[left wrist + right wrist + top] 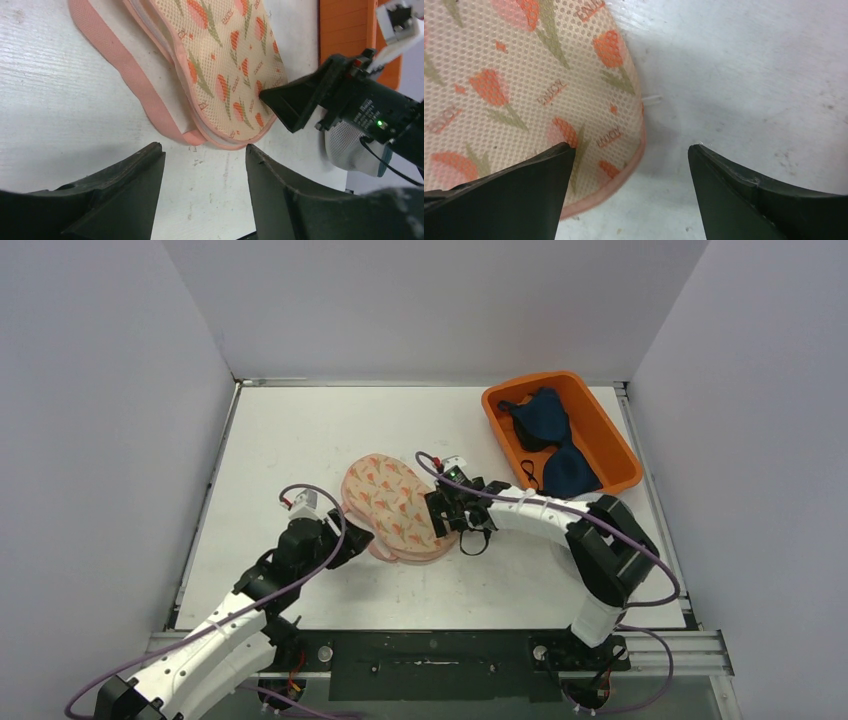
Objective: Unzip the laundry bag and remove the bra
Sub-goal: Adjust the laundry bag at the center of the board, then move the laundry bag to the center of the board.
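Top external: laundry bag [392, 502] lies flat, long axis far-left to near-right.

The laundry bag [392, 508] is being flanked mid-table [290, 440] by the left gripper [360, 539] and right gripper [439, 514]; the bra [548, 418] is being contained in the bin [615, 442], back right.

The laundry bag [392, 508] lies mid-counter, hemmed in by the left claw [352, 540] at its near-left edge and the right claw [441, 512] at its right edge. Bare counter [290, 430] gives passage behind it. The orange bin [612, 432] blocks the far right.
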